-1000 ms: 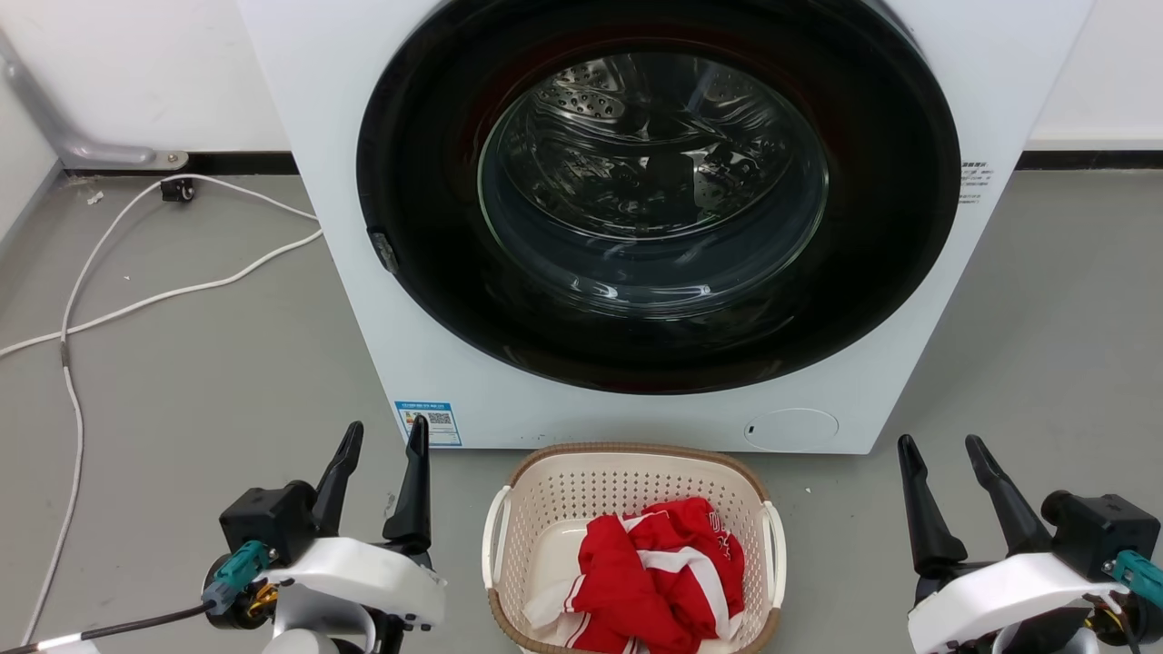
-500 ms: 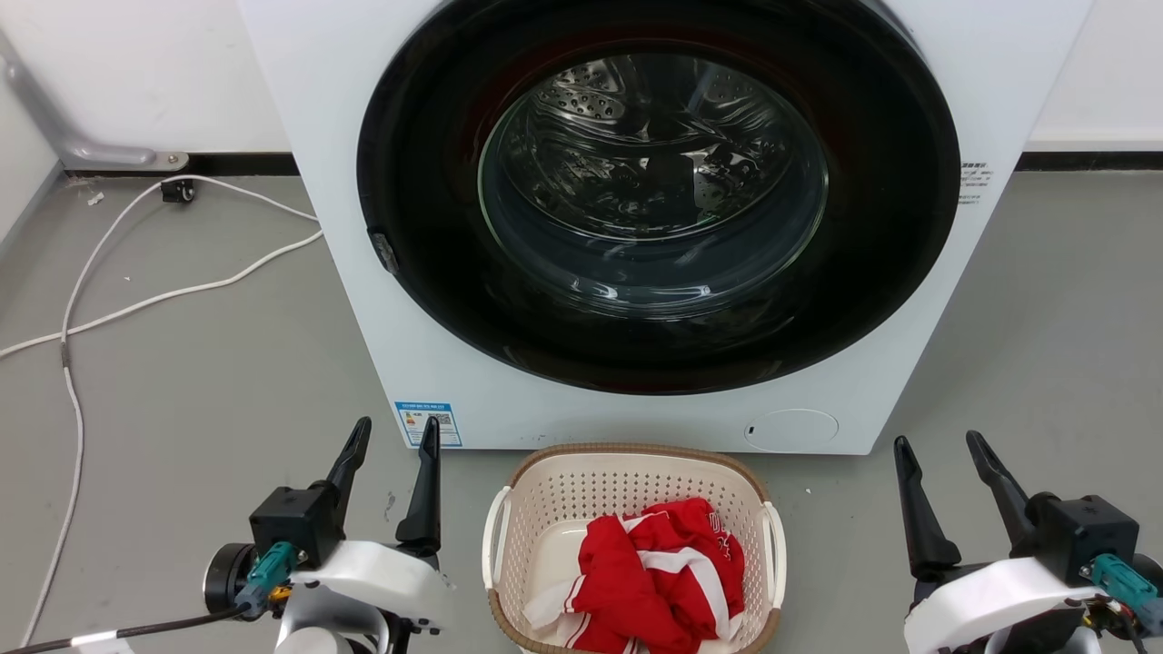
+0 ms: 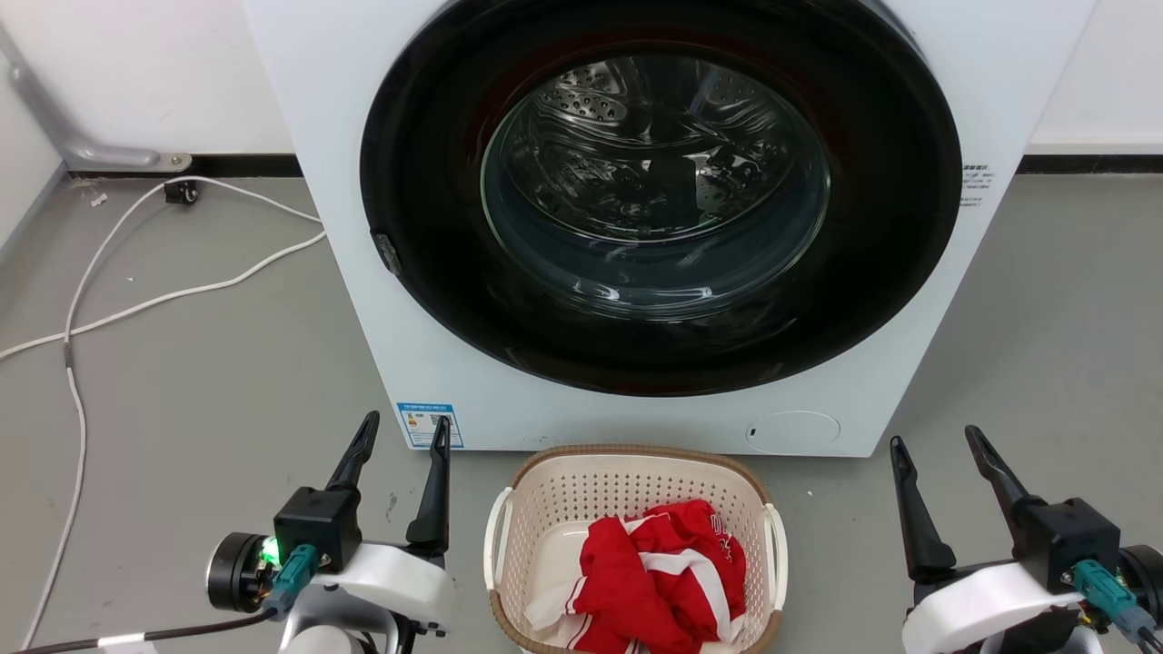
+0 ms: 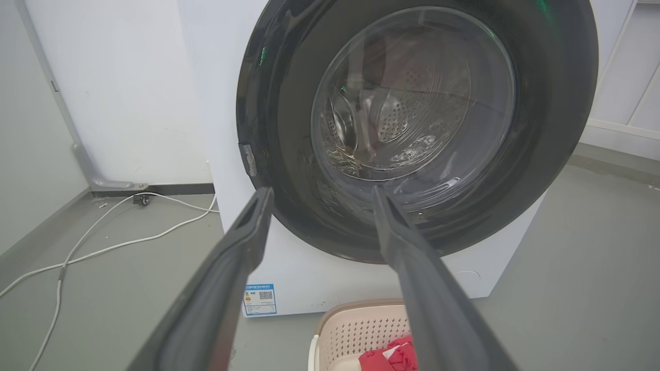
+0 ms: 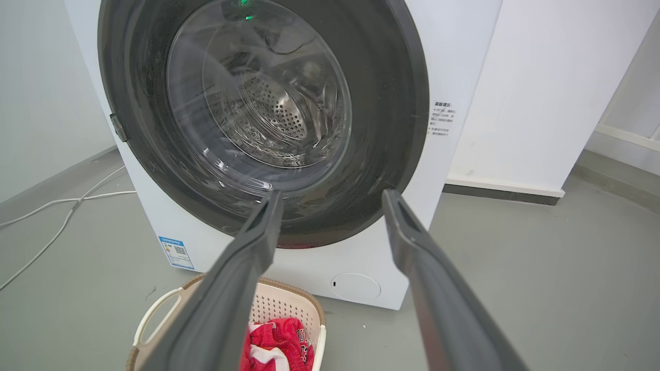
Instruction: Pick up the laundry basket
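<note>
The cream laundry basket (image 3: 545, 509) with a brown rim and white side handles sits on the floor just in front of the washing machine, red and white clothes (image 3: 659, 572) inside. It also shows at the bottom of the left wrist view (image 4: 356, 330) and the right wrist view (image 5: 281, 306). My left gripper (image 3: 406, 433) stands open just left of the basket, nothing between its fingers. Well off to the basket's right, my right gripper (image 3: 936, 440) is open and empty too. In each wrist view the fingers (image 4: 242, 257) (image 5: 252, 247) point at the machine's door.
A white washing machine (image 3: 363, 272) with a round dark glass door (image 3: 654, 191) rises behind the basket. White cables (image 3: 136, 300) trail over the grey floor at the left. A white wall (image 5: 541, 103) stands to the machine's right.
My left gripper has shifted right, closer to the basket's left handle, and its wrist has rolled. My right gripper has turned slightly. The basket has not moved.
</note>
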You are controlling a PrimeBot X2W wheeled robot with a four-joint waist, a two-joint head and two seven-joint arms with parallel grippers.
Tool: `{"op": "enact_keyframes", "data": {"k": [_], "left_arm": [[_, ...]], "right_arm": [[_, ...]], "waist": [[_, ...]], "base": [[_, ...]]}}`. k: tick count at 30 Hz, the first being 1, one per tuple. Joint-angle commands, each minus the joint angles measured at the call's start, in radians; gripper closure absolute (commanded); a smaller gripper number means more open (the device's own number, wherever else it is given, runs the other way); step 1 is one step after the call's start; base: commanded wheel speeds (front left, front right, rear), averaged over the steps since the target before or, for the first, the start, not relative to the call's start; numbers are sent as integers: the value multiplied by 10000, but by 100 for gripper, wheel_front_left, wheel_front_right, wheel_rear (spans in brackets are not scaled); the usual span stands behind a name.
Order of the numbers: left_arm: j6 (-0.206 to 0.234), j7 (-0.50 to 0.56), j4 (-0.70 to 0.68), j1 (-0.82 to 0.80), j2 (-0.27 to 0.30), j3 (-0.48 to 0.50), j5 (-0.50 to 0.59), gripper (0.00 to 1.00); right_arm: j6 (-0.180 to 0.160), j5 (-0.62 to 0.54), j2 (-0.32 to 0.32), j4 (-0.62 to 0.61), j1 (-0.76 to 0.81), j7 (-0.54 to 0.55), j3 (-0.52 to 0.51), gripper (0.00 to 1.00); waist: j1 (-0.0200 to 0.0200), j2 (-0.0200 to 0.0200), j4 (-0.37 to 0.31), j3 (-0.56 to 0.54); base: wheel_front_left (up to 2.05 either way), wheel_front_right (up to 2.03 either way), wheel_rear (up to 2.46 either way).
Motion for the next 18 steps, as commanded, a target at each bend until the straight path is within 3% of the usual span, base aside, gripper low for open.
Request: {"op": "enact_keyframes", "data": {"k": [1,18], "left_arm": [[55,-82,-3,-50,47,-49,201,0],[56,-290,71,81,-41,-87,682,0]], "right_arm": [[-3,-208,37,-82,146,-92,23,0],[-5,-632,47,-46,238,-366,-22,0]], "waist": [[0,-1,9,-10],[0,-1,23,-46]], "base": [[0,0,0],[0,0,0]]}}
